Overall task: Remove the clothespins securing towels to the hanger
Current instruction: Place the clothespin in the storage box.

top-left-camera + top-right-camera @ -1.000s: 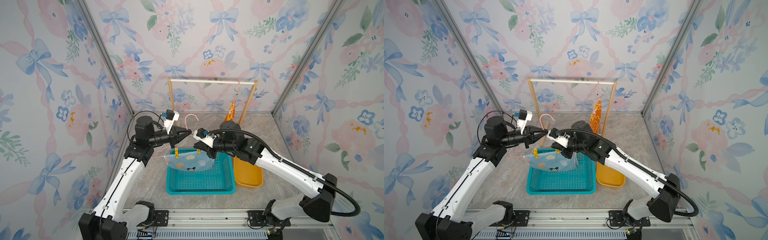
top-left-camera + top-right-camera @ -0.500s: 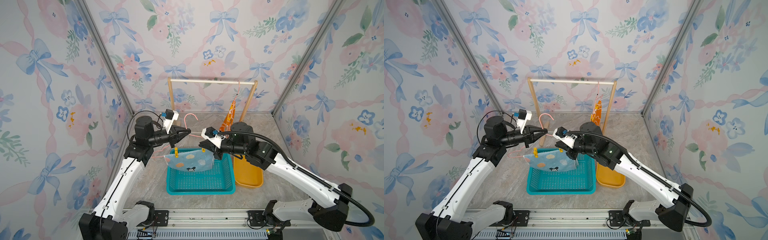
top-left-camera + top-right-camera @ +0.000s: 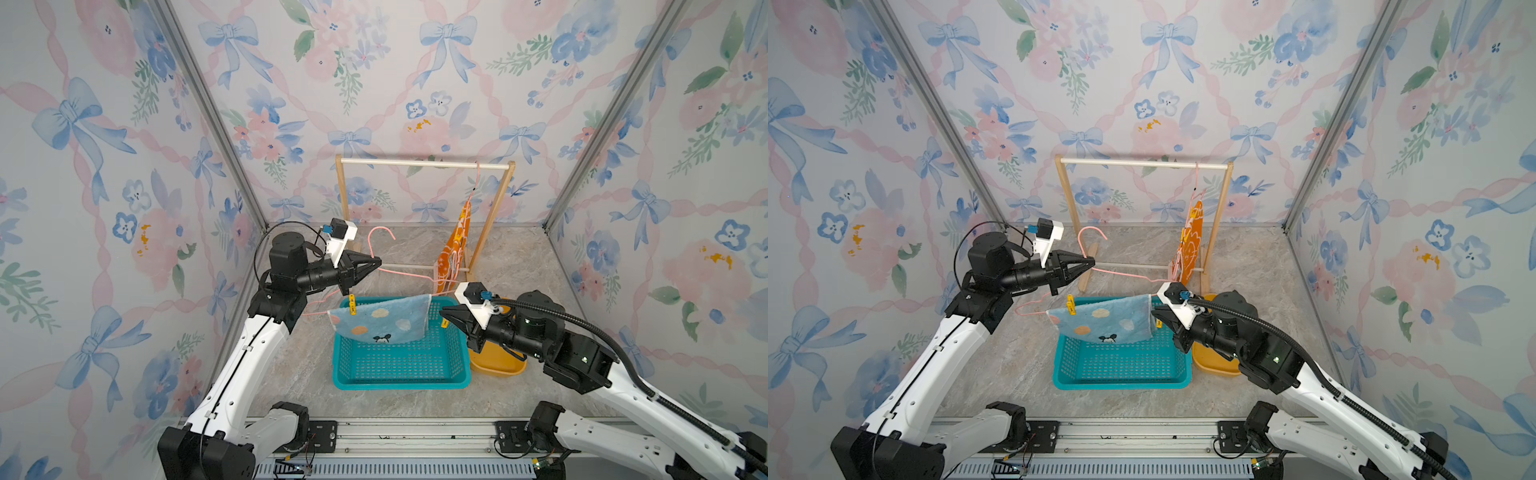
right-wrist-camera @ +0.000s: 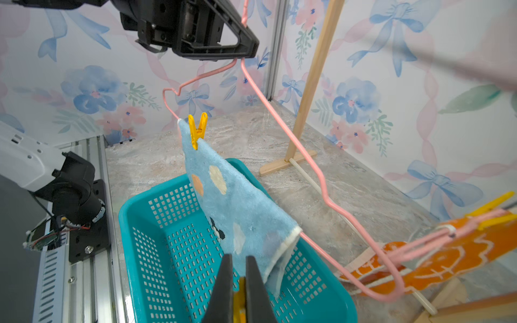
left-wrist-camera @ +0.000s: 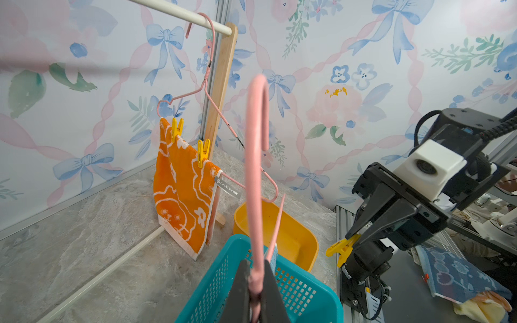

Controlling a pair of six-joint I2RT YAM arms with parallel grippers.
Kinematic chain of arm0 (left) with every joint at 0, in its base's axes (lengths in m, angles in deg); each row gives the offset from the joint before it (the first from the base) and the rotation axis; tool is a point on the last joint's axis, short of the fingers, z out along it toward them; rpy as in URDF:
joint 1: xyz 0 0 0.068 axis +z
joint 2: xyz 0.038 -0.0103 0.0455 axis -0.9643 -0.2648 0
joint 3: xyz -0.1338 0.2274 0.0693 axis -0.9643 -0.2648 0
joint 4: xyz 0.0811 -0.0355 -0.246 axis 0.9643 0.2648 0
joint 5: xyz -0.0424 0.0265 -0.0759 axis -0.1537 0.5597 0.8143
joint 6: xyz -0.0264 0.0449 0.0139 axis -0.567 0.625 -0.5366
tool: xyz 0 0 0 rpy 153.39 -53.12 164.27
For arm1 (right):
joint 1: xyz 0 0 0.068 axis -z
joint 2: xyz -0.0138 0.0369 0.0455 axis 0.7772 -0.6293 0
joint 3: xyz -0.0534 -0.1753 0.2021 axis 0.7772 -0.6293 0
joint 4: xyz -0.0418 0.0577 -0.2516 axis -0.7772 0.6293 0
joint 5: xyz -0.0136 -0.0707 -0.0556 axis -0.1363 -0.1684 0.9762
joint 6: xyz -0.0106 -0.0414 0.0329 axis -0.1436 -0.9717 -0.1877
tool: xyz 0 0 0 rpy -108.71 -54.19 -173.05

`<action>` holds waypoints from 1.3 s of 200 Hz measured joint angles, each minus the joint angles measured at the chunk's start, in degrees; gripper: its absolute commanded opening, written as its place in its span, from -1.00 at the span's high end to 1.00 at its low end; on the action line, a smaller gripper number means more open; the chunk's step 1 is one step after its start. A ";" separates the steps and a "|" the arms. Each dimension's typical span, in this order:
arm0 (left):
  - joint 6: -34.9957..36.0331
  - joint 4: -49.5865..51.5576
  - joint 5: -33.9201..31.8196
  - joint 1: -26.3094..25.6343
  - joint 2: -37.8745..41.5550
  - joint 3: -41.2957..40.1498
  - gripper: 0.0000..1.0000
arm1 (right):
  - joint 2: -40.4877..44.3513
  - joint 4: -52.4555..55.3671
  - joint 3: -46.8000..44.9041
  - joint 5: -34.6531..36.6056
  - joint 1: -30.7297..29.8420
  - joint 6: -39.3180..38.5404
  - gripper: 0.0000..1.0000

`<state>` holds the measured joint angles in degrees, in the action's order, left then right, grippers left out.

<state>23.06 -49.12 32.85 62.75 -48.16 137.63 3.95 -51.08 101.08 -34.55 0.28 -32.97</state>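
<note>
Clothespin point(image 5: 340, 249), seemingly pulled off blue towel point(image 3: 382, 320), now in right end effector point(image 3: 444, 312)

Likely lab booth: wallpapered panels point(image 3: 374, 62), rail point(image 3: 415, 435)

Blue towel point(image 3: 382, 324) on pink hanger point(image 5: 254, 167) by one yellow clothespin point(image 4: 197, 130), loose clothespin point(image 5: 340, 247) beside it, orange towel point(image 5: 181, 195) double-clipped

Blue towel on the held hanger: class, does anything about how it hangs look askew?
Yes. The blue towel is fastened unevenly to the pink hanger: one clothespin pins the corner nearer the left arm, the opposite corner has none. The right hand is shut on a second clothespin, clear of the towel.
</note>
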 measured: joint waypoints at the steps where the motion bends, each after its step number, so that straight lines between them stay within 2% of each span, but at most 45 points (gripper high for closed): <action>1: 0.00 0.00 0.00 0.00 0.00 0.00 1.00 | 0.15 -0.02 -0.09 0.07 0.00 0.09 1.00; 54: 0.00 0.02 -0.39 0.00 0.00 -0.04 1.00 | 9.05 0.98 -8.15 7.78 3.69 7.08 1.00; 87: 0.00 0.00 -0.39 0.28 0.00 -0.04 1.00 | 14.78 3.32 -12.61 10.88 11.34 12.35 0.99; 112: 0.00 0.00 -0.57 0.31 0.00 -0.04 1.00 | 14.62 4.00 -14.10 11.08 18.45 16.09 1.00; 175: 0.00 0.00 -0.61 0.31 0.00 -0.09 1.00 | -1.79 0.02 -19.43 2.45 36.09 22.49 1.00; 260: 0.15 0.00 -0.61 0.37 0.07 -0.13 1.00 | -24.26 -6.93 -16.04 -2.27 37.92 23.47 0.87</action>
<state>23.21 -49.12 32.24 63.12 -48.10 137.50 -20.31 -58.01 85.04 -36.82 38.21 -9.50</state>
